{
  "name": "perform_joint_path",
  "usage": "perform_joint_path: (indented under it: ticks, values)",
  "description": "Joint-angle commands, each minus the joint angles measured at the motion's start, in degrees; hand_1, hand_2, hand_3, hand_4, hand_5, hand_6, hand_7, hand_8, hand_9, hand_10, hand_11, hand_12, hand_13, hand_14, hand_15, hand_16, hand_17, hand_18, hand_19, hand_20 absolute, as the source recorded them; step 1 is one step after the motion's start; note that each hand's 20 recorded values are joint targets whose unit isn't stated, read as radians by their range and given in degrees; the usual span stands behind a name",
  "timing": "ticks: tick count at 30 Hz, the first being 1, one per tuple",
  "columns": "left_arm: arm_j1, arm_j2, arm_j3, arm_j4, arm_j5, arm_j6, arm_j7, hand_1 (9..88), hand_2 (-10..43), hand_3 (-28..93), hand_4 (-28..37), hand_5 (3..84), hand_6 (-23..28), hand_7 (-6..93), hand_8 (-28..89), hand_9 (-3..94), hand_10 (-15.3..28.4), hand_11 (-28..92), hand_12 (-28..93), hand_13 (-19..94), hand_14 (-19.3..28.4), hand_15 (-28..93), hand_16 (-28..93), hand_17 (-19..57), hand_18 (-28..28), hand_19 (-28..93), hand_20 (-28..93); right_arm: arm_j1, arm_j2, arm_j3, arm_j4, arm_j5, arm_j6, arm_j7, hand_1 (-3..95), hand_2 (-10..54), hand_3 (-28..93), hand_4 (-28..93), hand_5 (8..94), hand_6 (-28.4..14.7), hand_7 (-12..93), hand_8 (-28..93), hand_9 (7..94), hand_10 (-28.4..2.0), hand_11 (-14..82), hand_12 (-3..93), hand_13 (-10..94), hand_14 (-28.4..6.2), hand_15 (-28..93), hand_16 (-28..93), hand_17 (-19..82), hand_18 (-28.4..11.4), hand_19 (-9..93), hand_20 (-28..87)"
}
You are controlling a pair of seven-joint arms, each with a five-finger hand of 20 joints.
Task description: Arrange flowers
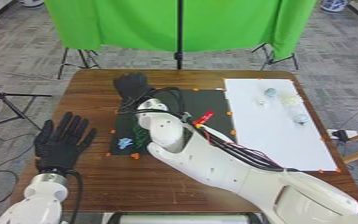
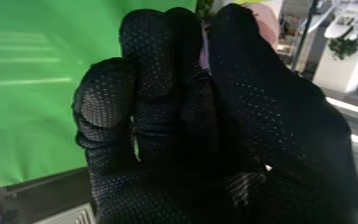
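Flower pieces, pale blue (image 1: 125,143), lie at the mat's (image 1: 171,148) near-left corner. Right hand (image 1: 133,86) is toward the bench's (image 1: 100,107) far-left corner, grasp impossible to tell; left hand (image 1: 60,148) is released, near its left edge.

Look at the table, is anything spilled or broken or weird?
Nothing stands out: I can't see a spill or anything broken. The blue flower lies on the black mat, but that's probably fine, since the flowers are there to be arranged.
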Motion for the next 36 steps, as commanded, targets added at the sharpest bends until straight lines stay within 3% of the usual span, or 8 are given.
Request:
perform_joint_path:
  ticks: [1, 7, 17, 20, 22, 25, 29, 36]
  values:
    - [2.3, 1.43, 0.02, -1.69, -0.84, 0.15, 0.10, 28.2, 12.8, 74, -28.3, 40.0, 7.2, 22.2, -12, 36.0, 14.6, 30, 14, 29, 14.6, 45, -6, -5.5, 15.0, 39, 18, -3.1, -0.4, -1.4, -1.7, 0.5, -2.7, 5.1, 66.1, -9.5, 66, -28, 68.9, -1.4, 37, 14, 79.9, -11.6, 12.5, 43.8, 71, -5.4, 42, 44, 44, -19.3, 86, 30]
    - [1.8, 1.33, 0.58, -1.46, -0.40, -0.49, -0.75, 28.2, 12.7, 74, -28.3, 40.0, 7.2, 22.4, -12, 36.0, 14.6, 30, 14, 29, 14.6, 45, -6, -5.5, 15.0, 39, 18, -2.6, -0.1, -1.8, -1.0, 0.1, -2.4, 6.6, 66.3, -9.5, 66, -28, 68.8, -2.0, 34, 13, 79.6, -11.7, 11.9, 42.8, 71, -5.5, 41, 43, 44, -19.6, 85, 30]
    - [1.5, 1.06, 0.66, -1.10, -1.62, -0.16, -0.17, 28.2, 12.8, 74, -28.3, 40.1, 7.2, 22.5, -12, 36.1, 14.6, 31, 14, 29, 14.6, 45, -6, -5.5, 15.0, 39, 18, -3.8, -2.1, 2.5, 1.2, -2.6, -3.8, 4.5, 65.7, -9.5, 65, -28, 67.6, -3.2, 29, 12, 78.4, -12.3, 11.2, 41.9, 70, -6.0, 42, 43, 43, -20.0, 85, 30]
    - [0.2, 0.86, 1.13, -0.53, -2.50, 1.34, 0.11, 28.2, 12.8, 74, -28.3, 40.2, 7.3, 22.8, -12, 36.2, 14.6, 31, 14, 29, 14.7, 45, -6, -5.5, 15.0, 40, 18, -4.2, -3.3, 4.5, 2.8, -3.7, -4.0, 2.7, 65.0, -9.5, 65, -28, 66.8, -3.9, 27, 10, 77.5, -12.6, 10.8, 41.2, 69, -6.4, 42, 43, 43, -20.4, 84, 30]
    - [-2.7, 0.37, 2.12, 0.52, -3.22, 4.34, 0.13, 28.1, 12.8, 75, -28.3, 40.0, 7.3, 23.0, -12, 36.0, 14.6, 31, 14, 29, 14.6, 46, -6, -5.5, 15.0, 40, 18, -7.2, -7.1, 13.0, 6.4, -11.7, -5.0, -4.7, 64.9, -9.5, 65, -28, 66.1, -3.9, 26, 10, 77.1, -12.8, 10.7, 40.8, 69, -6.5, 42, 42, 43, -20.5, 84, 30]
    - [-4.0, -0.18, 2.56, 1.33, -3.87, 4.63, 0.24, 28.1, 12.8, 75, -28.3, 38.6, 7.2, 24.0, -13, 34.9, 14.4, 32, 14, 29, 14.7, 46, -6, -5.5, 15.0, 40, 18, -8.0, -8.5, 15.4, 7.9, -14.3, -5.4, -6.9, 64.6, -9.5, 64, -28, 65.4, -4.0, 25, 9, 76.1, -13.0, 10.2, 40.3, 68, -6.9, 42, 42, 42, -20.8, 84, 30]
    - [-2.1, 0.20, 1.84, 0.07, -5.15, 4.95, 1.83, 28.1, 13.0, 75, -28.3, 38.9, 7.2, 24.9, -13, 35.0, 14.3, 32, 14, 29, 14.6, 46, -6, -5.4, 14.9, 40, 18, -6.3, -5.2, 8.8, 4.6, -8.6, -6.0, -2.3, 64.0, -9.5, 65, -28, 64.3, -4.1, 23, 7, 75.4, -13.2, 9.6, 39.3, 68, -6.9, 42, 41, 41, -21.2, 84, 30]
    - [2.3, 1.35, 0.36, -2.38, -6.21, 3.39, 3.70, 28.0, 13.3, 75, -28.3, 39.4, 7.2, 25.9, -14, 35.6, 14.6, 34, 13, 29, 14.7, 48, -7, -5.3, 14.9, 41, 18, -0.9, 0.3, -4.4, -1.2, 3.3, -4.4, 7.6, 63.5, -9.5, 64, -28, 64.1, -4.1, 22, 5, 75.0, -13.3, 10.1, 38.5, 67, -7.1, 42, 40, 41, -21.4, 84, 30]
